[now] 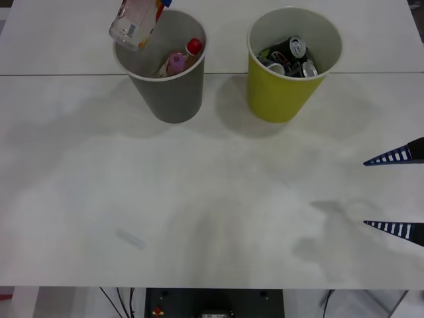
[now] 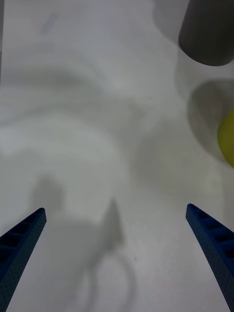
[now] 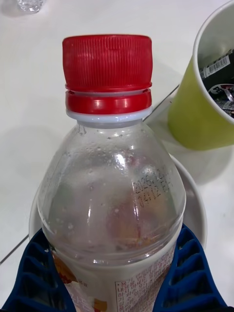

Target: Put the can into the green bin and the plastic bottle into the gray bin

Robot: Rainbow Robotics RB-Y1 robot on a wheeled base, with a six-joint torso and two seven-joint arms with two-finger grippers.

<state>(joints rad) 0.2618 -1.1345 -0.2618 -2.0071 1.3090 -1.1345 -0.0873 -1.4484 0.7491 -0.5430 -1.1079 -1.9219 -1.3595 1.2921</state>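
The plastic bottle (image 1: 136, 23) (image 3: 112, 185), clear with a red cap and a white label, hangs tilted above the gray bin's left rim. My left gripper (image 3: 112, 236) is shut on its body, blue fingers (image 3: 36, 273) on both sides. The gray bin (image 1: 173, 93) (image 3: 196, 209) (image 2: 207, 34) stands at the back left of the table, directly under the bottle. To its right is the green bin (image 1: 281, 93) (image 3: 195, 117) (image 2: 228, 139), with several cans (image 1: 291, 56) inside. My right gripper (image 1: 366, 193) (image 2: 115, 208) hovers open over bare table at the right edge.
A pink-capped bottle (image 1: 176, 63) and a shorter red-capped bottle (image 1: 193, 48) stand inside the gray bin. A seam (image 1: 66, 74) crosses the white table behind the bins. Cables hang below the table's front edge (image 1: 199, 287).
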